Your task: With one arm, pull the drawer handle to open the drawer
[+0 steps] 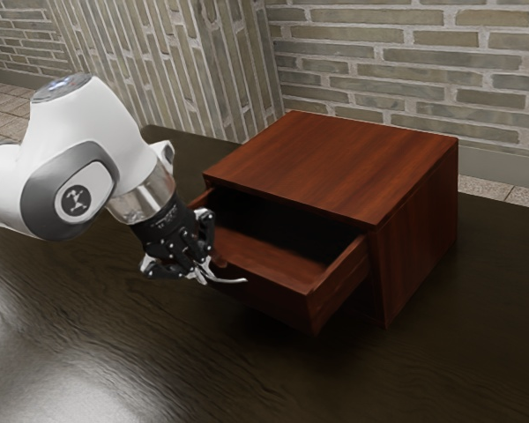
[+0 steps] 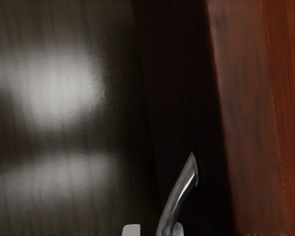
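Observation:
A reddish-brown wooden cabinet stands on the dark table. Its single drawer is pulled well out toward the exterior view's left, and its inside shows as a bare wooden floor. A thin silver handle runs along the drawer front. My black gripper is at that handle, its fingers closed around the bar. In the wrist view the curved metal handle rises from just under my hand, beside the drawer's red-brown front.
The dark glossy table stretches wide in front of and to the exterior view's left of the cabinet. Brick walls stand behind. My white arm reaches in from the exterior view's left.

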Robot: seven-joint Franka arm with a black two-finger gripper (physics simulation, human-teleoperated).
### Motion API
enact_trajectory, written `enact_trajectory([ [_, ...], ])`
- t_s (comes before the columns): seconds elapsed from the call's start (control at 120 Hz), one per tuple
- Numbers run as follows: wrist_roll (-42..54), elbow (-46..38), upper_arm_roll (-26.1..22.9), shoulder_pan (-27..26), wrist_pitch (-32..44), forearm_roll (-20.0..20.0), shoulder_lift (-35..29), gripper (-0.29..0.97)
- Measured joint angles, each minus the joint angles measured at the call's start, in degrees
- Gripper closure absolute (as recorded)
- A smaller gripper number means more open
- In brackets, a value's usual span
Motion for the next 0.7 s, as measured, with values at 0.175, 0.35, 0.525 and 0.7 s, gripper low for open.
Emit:
enact_trajectory([
  [0.175, -0.4, -3.78, -0.44, 0.78, 0.67, -0.35, -4.09, 0.79],
  [0.35, -0.85, -7.32, -0.63, 1.37, 0.79, -0.27, -7.7, 0.79],
  [0.525, -1.37, -9.06, -0.68, 1.55, 0.51, 0.06, -9.63, 0.79],
  [0.7, -1.59, -9.14, -2.23, 2.86, 0.84, -0.14, -10.93, 0.65],
])
